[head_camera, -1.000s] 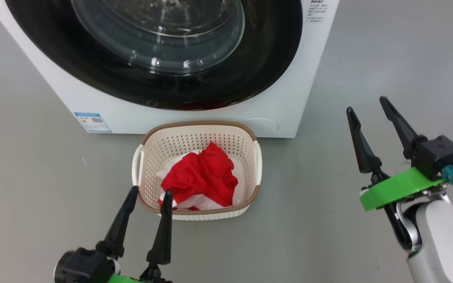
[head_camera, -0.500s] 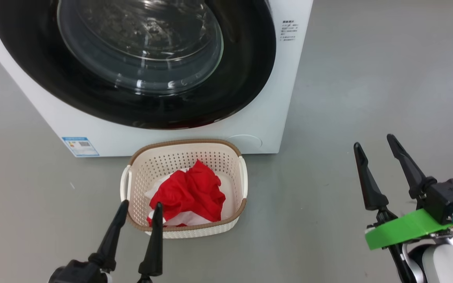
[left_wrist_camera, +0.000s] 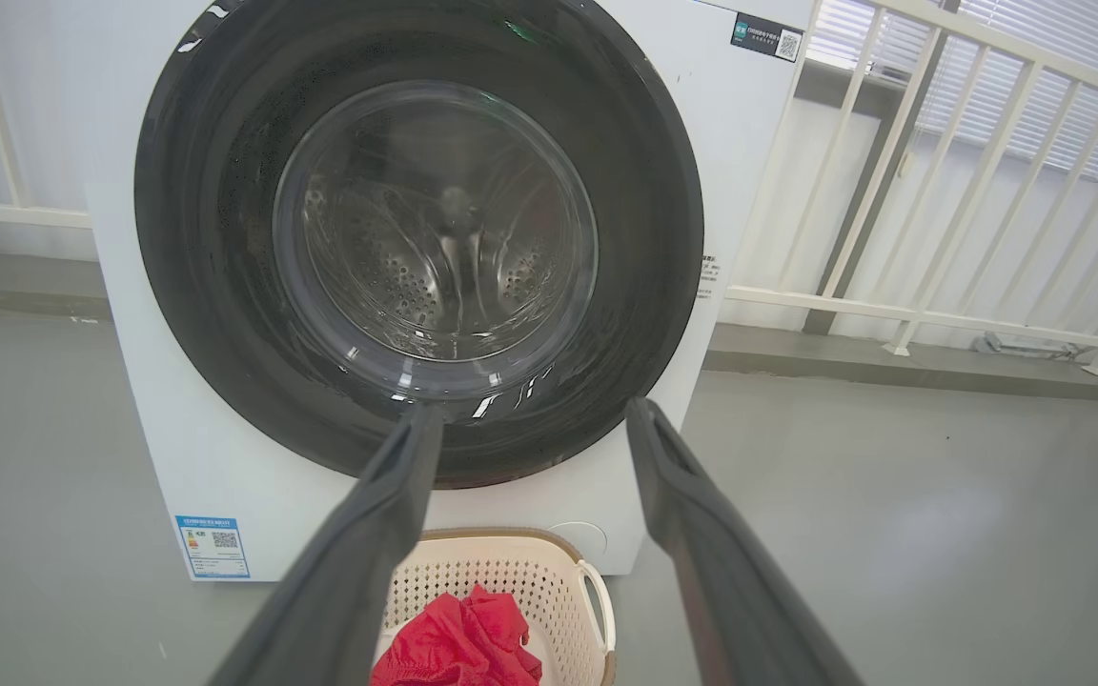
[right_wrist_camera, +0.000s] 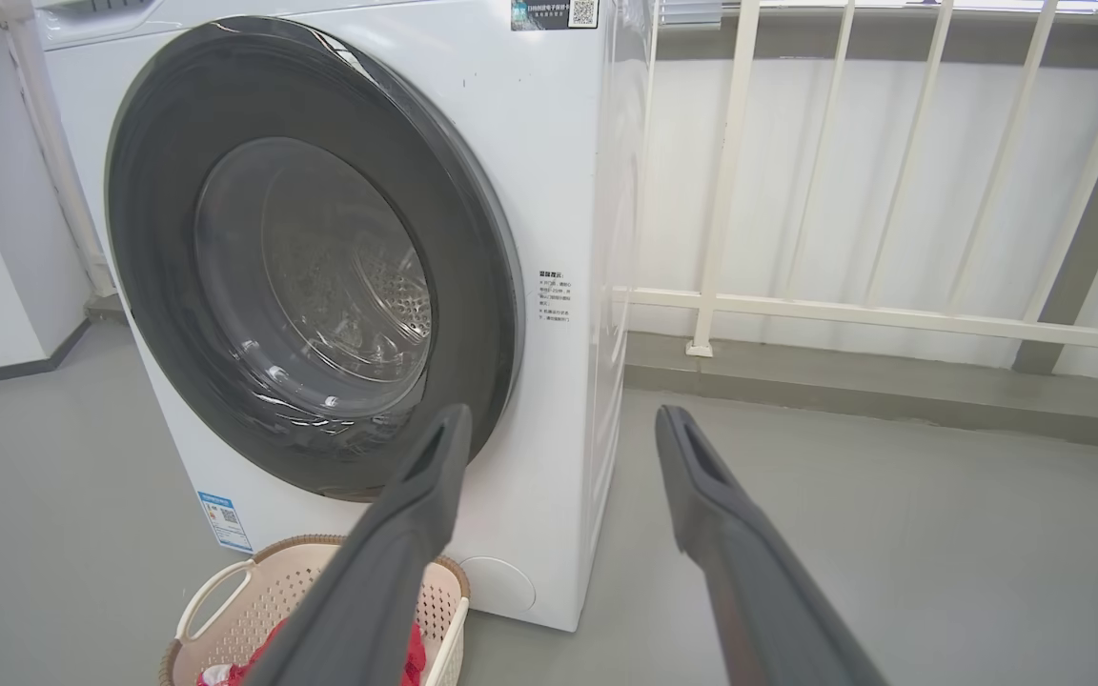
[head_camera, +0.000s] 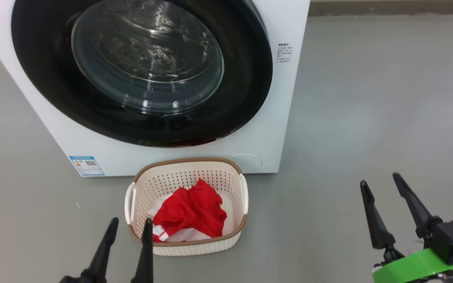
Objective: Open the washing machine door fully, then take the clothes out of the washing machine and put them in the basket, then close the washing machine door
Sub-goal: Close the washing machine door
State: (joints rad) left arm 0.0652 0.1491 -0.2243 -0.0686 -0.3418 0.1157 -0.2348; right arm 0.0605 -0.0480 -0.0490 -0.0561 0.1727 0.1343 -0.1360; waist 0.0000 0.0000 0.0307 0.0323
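Last step looks done: washing machine door (head_camera: 148,59) shut, clothes (head_camera: 189,212) in basket (head_camera: 189,160), left end effector (head_camera: 130,221) and right end effector (head_camera: 380,179) apart, empty; next, just retract.

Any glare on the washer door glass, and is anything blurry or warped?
Head view: bright glints streak the round black-rimmed glass door, otherwise sharp. Left wrist view: glints on the lower rim; the dark fingers of the left pincer look soft. Right wrist view: white railing bars fan out, wide-angle warp.
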